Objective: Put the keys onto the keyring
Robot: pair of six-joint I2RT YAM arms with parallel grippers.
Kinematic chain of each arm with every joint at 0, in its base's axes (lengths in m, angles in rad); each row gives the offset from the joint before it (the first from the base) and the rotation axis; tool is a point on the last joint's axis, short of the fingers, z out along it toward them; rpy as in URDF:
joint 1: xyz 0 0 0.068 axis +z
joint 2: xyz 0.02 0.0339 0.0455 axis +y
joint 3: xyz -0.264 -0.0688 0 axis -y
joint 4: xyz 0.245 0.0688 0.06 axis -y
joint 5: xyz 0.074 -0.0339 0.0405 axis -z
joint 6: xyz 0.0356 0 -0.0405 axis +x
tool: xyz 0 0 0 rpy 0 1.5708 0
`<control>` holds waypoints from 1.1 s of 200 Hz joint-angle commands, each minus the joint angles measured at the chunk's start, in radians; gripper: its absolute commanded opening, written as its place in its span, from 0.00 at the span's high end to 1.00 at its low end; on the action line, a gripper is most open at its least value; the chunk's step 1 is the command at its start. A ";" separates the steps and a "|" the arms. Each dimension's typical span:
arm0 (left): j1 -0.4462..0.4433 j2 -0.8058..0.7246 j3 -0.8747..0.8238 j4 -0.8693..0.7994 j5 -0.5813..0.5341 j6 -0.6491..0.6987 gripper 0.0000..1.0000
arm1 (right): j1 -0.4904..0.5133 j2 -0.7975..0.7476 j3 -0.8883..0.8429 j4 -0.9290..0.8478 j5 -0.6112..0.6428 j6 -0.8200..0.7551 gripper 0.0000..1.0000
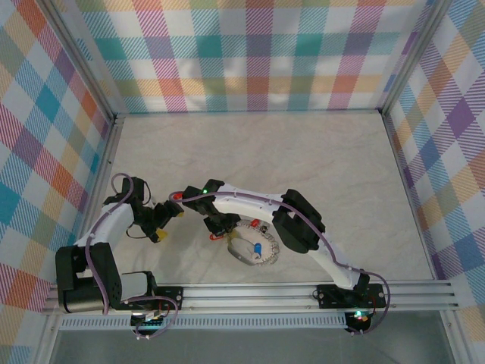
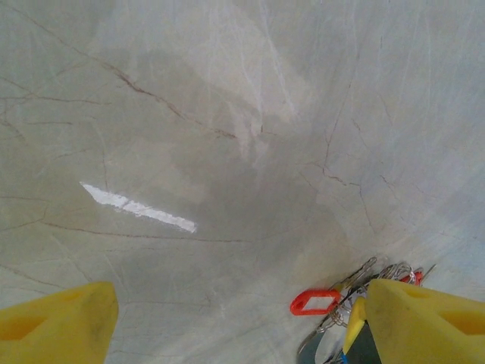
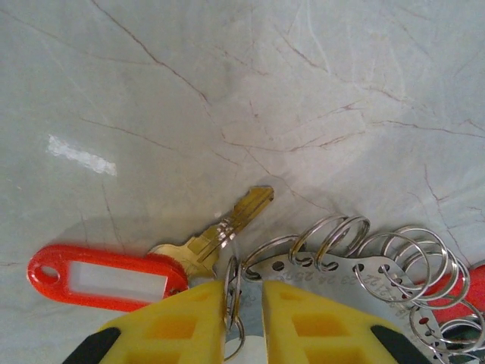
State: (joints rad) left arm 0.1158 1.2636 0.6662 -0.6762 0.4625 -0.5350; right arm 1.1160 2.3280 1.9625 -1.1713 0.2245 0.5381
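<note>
My right gripper (image 3: 244, 292) nearly closed, pinching thin silver split ring (image 3: 233, 280). 1 brass key (image 3: 220, 227) with red plastic tag (image 3: 106, 277) just left of it; flat silver keyring plate (image 3: 356, 277), many wire loops, right. My left gripper (image 2: 241, 303) wide, empty, above marble tabletop (image 2: 227, 114).

keyring (image 3: 341, 282): silver ring-lined plate, flat | key (image 3: 242, 208): brass, red tag, beside

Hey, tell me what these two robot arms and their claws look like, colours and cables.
Both arms have white shells with black joint blocks: left arm, right arm. A purple cable runs along each. The left claw and right claw have blocky yellow fingers. Small green lights glow on the right arm.
</note>
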 commanded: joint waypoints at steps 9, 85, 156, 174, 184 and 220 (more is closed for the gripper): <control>0.018 0.011 -0.013 0.001 0.018 -0.005 0.15 | 0.011 0.024 -0.012 -0.014 -0.005 -0.009 0.80; 0.017 0.016 -0.014 0.009 0.031 -0.003 0.15 | 0.009 0.032 -0.008 -0.008 -0.023 -0.026 0.90; 0.016 -0.027 0.036 0.027 0.106 -0.001 0.16 | 0.013 -0.236 -0.216 0.237 0.051 -0.171 1.00; 0.012 -0.085 0.052 0.066 0.138 -0.007 0.19 | 0.013 -0.378 -0.380 0.438 0.012 -0.306 1.00; 0.004 -0.131 0.056 0.095 0.141 -0.005 0.21 | 0.013 -0.469 -0.485 0.573 -0.028 -0.396 1.00; -0.081 -0.329 0.054 0.258 0.128 0.077 0.24 | 0.009 -0.732 -0.770 0.876 -0.142 -0.666 1.00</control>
State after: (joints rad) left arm 0.0902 1.0454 0.6910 -0.5514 0.5644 -0.5240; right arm 1.1210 1.7168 1.3052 -0.5797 0.1761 0.1173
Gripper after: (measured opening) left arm 0.761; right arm 0.051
